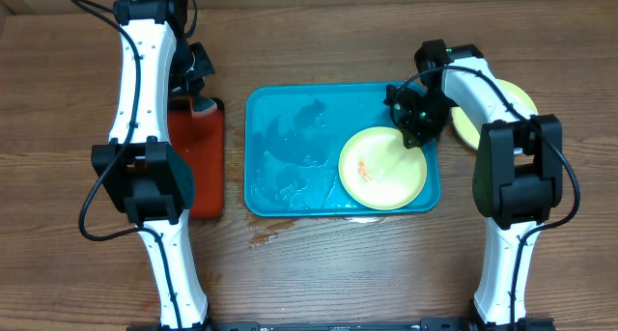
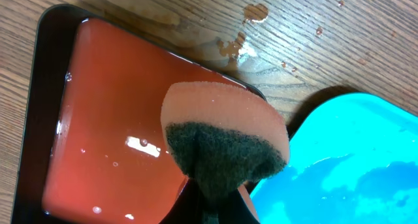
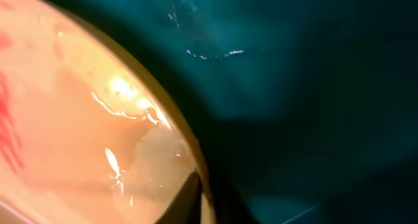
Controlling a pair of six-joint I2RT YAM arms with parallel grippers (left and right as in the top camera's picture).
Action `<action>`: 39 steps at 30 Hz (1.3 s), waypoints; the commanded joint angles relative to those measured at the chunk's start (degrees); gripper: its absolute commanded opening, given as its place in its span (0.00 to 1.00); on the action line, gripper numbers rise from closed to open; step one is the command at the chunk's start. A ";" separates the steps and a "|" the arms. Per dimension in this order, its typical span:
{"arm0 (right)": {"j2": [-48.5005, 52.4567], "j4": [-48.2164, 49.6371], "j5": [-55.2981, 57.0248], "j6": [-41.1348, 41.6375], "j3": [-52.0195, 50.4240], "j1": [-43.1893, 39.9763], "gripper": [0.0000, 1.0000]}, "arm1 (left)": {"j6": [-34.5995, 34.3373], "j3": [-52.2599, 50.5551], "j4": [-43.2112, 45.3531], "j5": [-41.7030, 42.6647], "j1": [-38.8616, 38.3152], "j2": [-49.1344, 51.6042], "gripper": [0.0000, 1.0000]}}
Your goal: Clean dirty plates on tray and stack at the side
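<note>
A pale yellow-green plate (image 1: pixel 381 169) with orange-red smears lies at the right end of the teal tray (image 1: pixel 290 148). My right gripper (image 1: pixel 413 130) is at the plate's far right rim. In the right wrist view its jaws (image 3: pixel 199 201) are shut on that rim, one finger inside the plate (image 3: pixel 85 132) and one outside over the tray (image 3: pixel 307 106). A second yellow-green plate (image 1: pixel 514 104) lies on the table to the right, partly behind the right arm. The light blue plate is not in view. My left gripper (image 1: pixel 200 97) is shut on an orange and dark green sponge (image 2: pixel 222 139).
A red tray with a black rim (image 1: pixel 198 157) lies left of the teal tray, and the sponge hangs over its wet far end (image 2: pixel 111 119). The teal tray is wet (image 2: pixel 353 165). Brownish drops lie on the wood (image 1: pixel 261 236) in front of the tray.
</note>
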 commanded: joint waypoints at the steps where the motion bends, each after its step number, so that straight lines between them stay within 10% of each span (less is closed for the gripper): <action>1: -0.66 4.57 -0.33 11.19 -1.25 0.02 0.04 | 4.07 0.83 0.22 4.96 -0.44 0.22 0.04; 21: -0.66 15.78 -10.80 30.56 -1.40 5.60 0.06 | 8.81 -1.03 1.53 14.60 -14.58 0.33 0.04; 39: -0.66 17.75 -3.96 36.17 -1.40 7.02 0.07 | 3.98 -24.02 32.52 15.30 -26.25 0.35 0.04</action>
